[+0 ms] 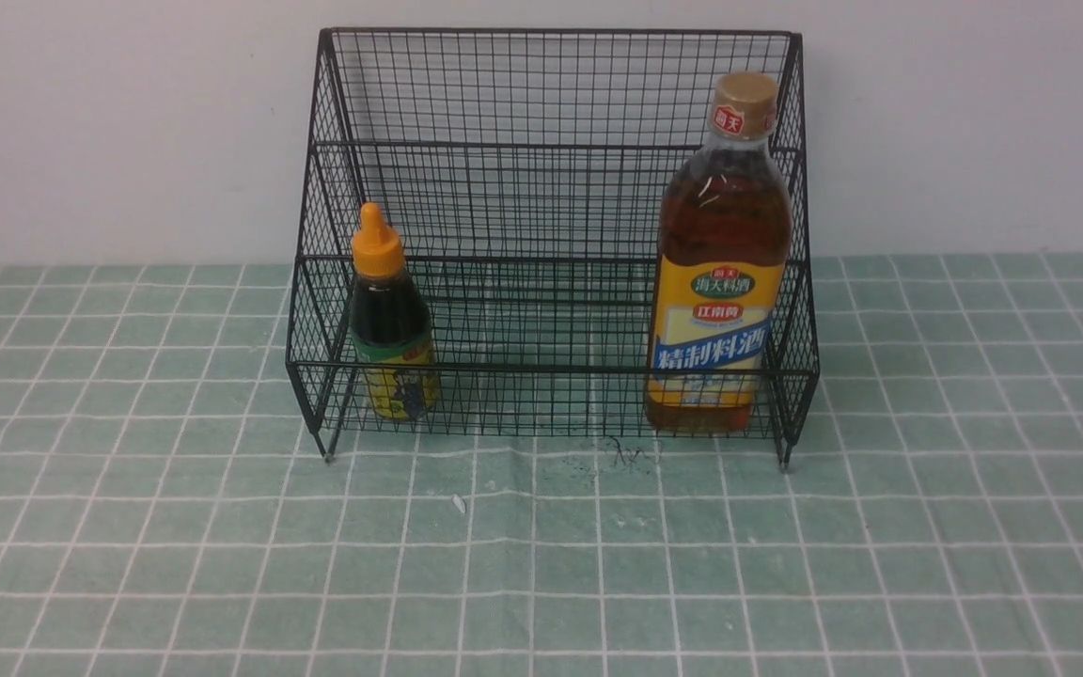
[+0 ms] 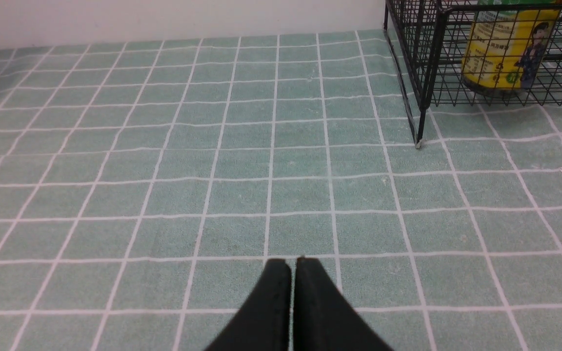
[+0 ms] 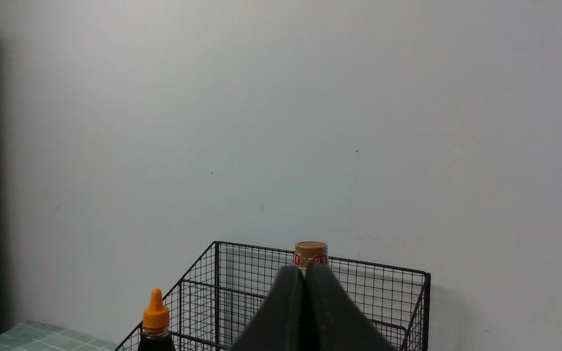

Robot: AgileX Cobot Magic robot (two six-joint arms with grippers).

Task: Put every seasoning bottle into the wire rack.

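The black wire rack [image 1: 551, 113] stands against the wall. In its lower tier at the left stands the small dark-sauce bottle [image 1: 391, 324] with an orange pointed cap; the tall amber bottle [image 1: 720, 273] with a tan cap stands upright at the right. Neither gripper shows in the front view. The left gripper [image 2: 292, 262] is shut and empty, low over the cloth, well away from the rack [image 2: 425, 73] and the small bottle [image 2: 508, 48]. My right gripper [image 3: 304, 268] is shut and empty, raised, facing the rack [image 3: 383, 287]; the tan cap [image 3: 310, 252] and orange cap [image 3: 155, 312] show beyond it.
A green cloth [image 1: 541, 564] with a white grid covers the table. A plain white wall [image 1: 128, 122] rises right behind the rack. Small dark specks [image 1: 626, 456] and a white fleck [image 1: 458, 504] lie on the cloth before the rack.
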